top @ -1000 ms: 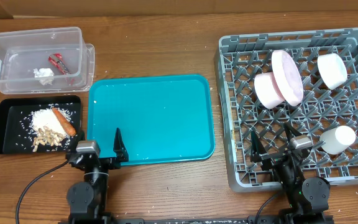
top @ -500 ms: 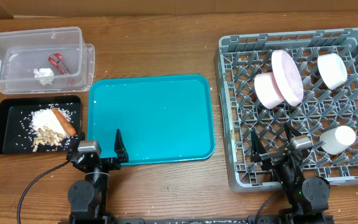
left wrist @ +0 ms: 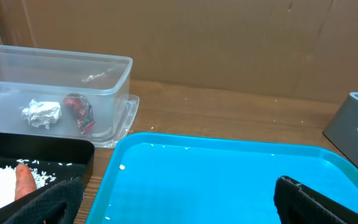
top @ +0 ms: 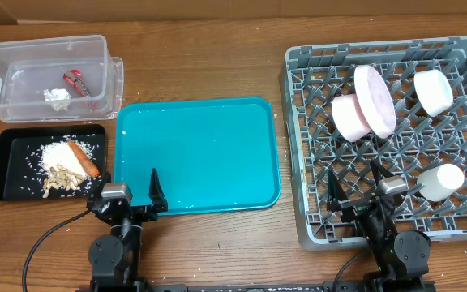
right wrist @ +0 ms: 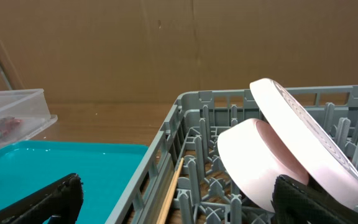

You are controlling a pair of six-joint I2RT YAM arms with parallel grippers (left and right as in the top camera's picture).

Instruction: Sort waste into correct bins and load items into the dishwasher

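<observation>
The clear tub (top: 23,57) holds the red wrapper (top: 75,81) and paper wad (top: 57,98). The black tray (top: 6,170) holds rice (top: 55,152), the carrot (top: 83,159) and peanut shells (top: 58,183). The grey rack (top: 297,122) holds the plate (top: 375,99), a pink bowl (top: 347,118), a white bowl (top: 432,91) and the cup (top: 440,182). Chopsticks (right wrist: 169,190) lie along the rack's left wall. My left gripper (top: 130,195) is open and empty at the teal tray's front left edge. My right gripper (top: 353,185) is open and empty over the rack's front.
The flat teal tray (top: 197,154) lies between the bins and the rack, with a few rice grains on it. A cardboard wall stands behind the table. The tub's lid edge sticks out beside the teal tray's back left corner.
</observation>
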